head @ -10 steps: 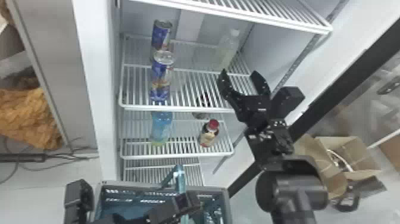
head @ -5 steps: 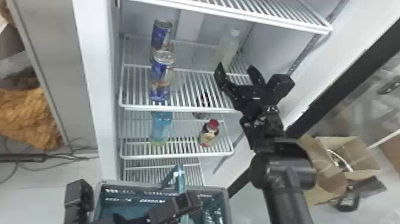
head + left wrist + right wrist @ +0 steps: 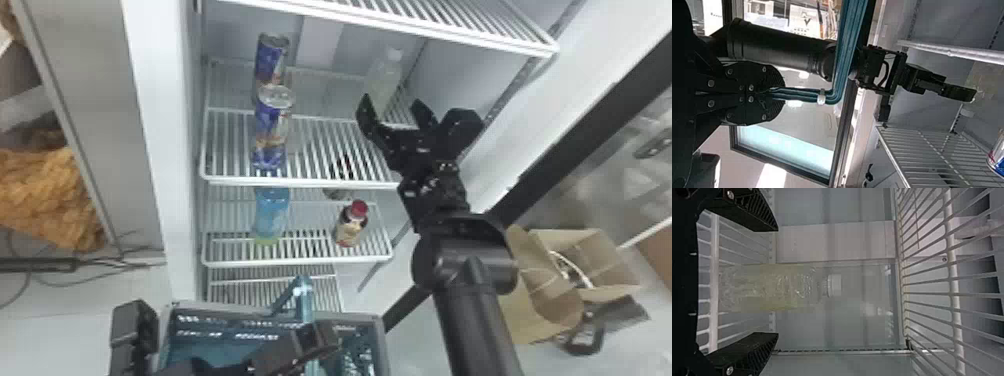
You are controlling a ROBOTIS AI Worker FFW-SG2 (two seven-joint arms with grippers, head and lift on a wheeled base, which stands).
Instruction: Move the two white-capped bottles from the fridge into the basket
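1. Nearer to 12 o'clock than in the earlier head views, the black right gripper (image 3: 391,101) has closed in on the clear, white-capped bottle of pale yellow liquid (image 3: 384,75).
2. That bottle stands upright on the white wire shelf (image 3: 300,182), at 1 o'clock.
3. Right fingers are spread, gaps showing either side of it.
4. At 6 o'clock, the black left gripper (image 3: 320,337) pinches the grey-rimmed teal basket's (image 3: 230,308) teal handle (image 3: 303,295).

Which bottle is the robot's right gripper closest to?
The white-capped bottle, on the same shelf as the cans. The blue bottle and red-capped bottle stand one shelf lower.
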